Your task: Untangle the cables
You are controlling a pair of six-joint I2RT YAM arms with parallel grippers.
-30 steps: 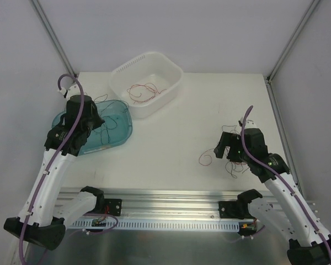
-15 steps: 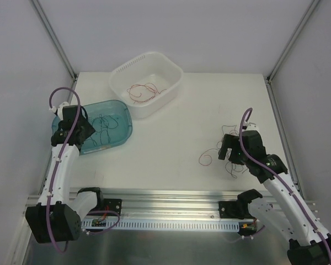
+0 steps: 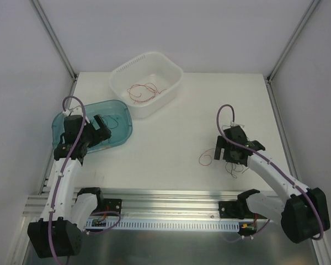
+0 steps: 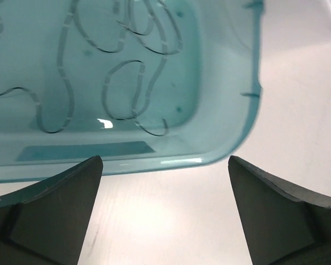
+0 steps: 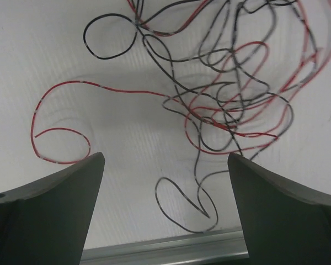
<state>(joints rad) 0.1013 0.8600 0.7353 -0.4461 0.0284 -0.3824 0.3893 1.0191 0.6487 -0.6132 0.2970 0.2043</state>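
Observation:
A tangled clump of thin red and black cables lies on the white table at the right. My right gripper hangs open just above it, with only a black loop between the fingers. A loose red strand trails left of the clump. Black cables lie in the teal tray. My left gripper is open and empty over the tray's near rim. Red cables lie in the white tub.
An aluminium rail runs along the table's near edge, close to the clump. The teal tray sits at the left, the white tub at the back centre. Slanted frame posts stand at the back corners.
My left gripper has opened and come down towards the teal tray's near rim. The right arm has folded in, with its gripper still open over the clump.

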